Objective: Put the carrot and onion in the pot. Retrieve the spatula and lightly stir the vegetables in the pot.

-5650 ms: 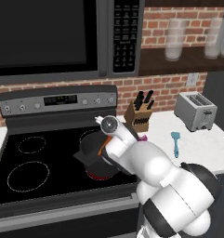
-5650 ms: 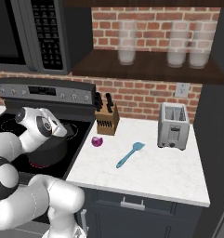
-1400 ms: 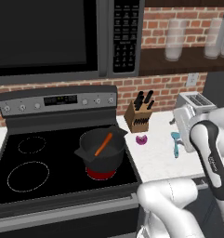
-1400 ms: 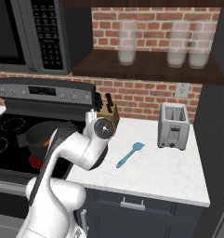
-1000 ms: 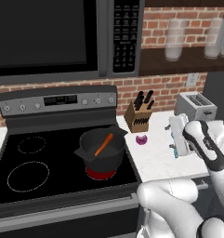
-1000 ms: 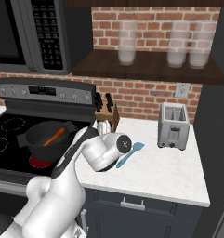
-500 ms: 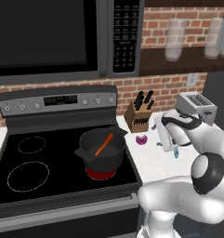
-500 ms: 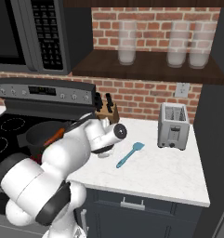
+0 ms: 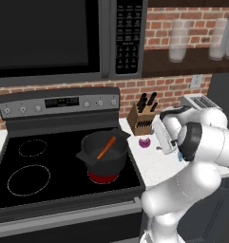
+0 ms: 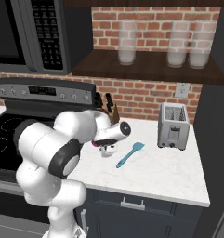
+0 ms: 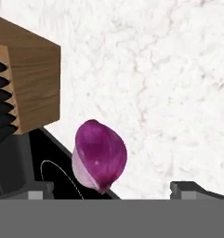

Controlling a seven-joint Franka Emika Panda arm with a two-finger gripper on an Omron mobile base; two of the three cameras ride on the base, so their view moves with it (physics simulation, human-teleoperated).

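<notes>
Since the carrot already leans in the dark pot, the onion comes next: low in the hand view on the speckled white counter, beside the wooden knife block. Smooth, round, light, it may roll; pinch its widest middle. The end effector hangs spread wide, empty.

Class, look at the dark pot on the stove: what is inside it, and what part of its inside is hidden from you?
Inside the pot lies the carrot, leaning against the wall. The pot's near wall hides its floor. The onion is on the counter, not in the pot.
</notes>
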